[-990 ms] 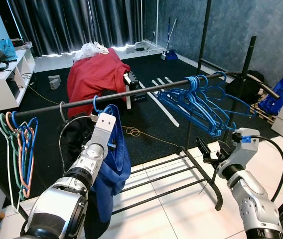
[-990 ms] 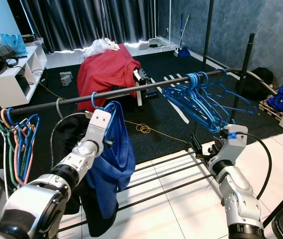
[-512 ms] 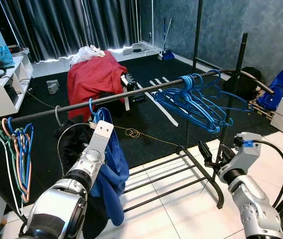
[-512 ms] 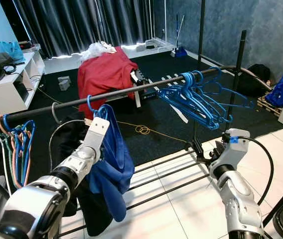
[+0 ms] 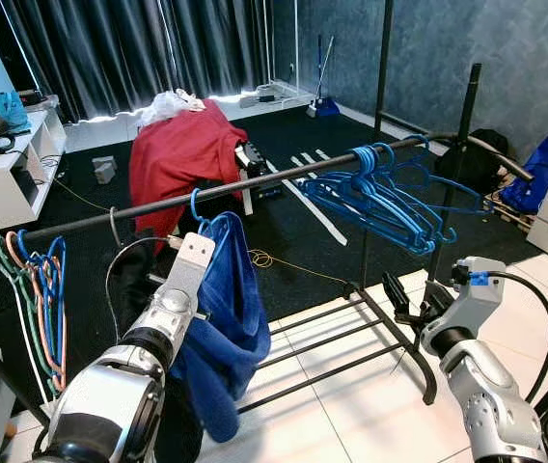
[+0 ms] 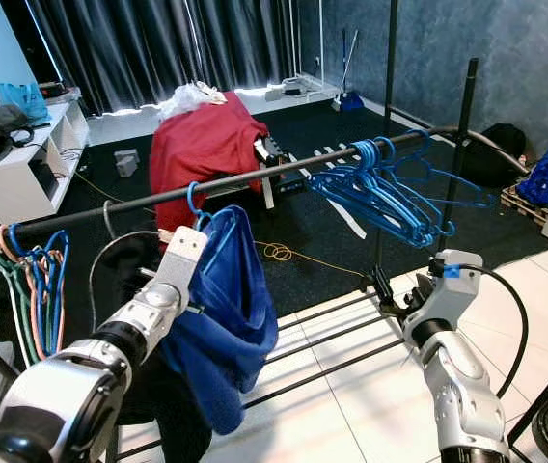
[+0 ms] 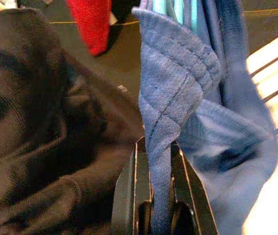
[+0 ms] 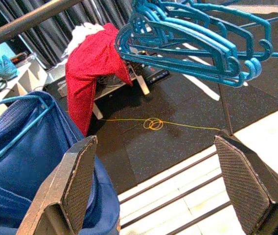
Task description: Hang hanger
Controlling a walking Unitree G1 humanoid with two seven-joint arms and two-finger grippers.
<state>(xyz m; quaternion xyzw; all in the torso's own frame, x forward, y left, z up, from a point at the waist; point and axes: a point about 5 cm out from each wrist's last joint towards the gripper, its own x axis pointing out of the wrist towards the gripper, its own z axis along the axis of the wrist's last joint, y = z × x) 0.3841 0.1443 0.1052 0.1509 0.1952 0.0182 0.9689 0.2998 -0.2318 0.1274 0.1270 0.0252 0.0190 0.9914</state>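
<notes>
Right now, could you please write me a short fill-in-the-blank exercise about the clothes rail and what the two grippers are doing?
1. The left gripper is shut on a fold of the ____ garment.
2. That garment's hanger hook sits over the black ____.
3. The right gripper is ____ and holds nothing.
4. The bunch of blue hangers toward the robot's right carries ____ clothes.

Missing words: blue; rail; open; no
</notes>
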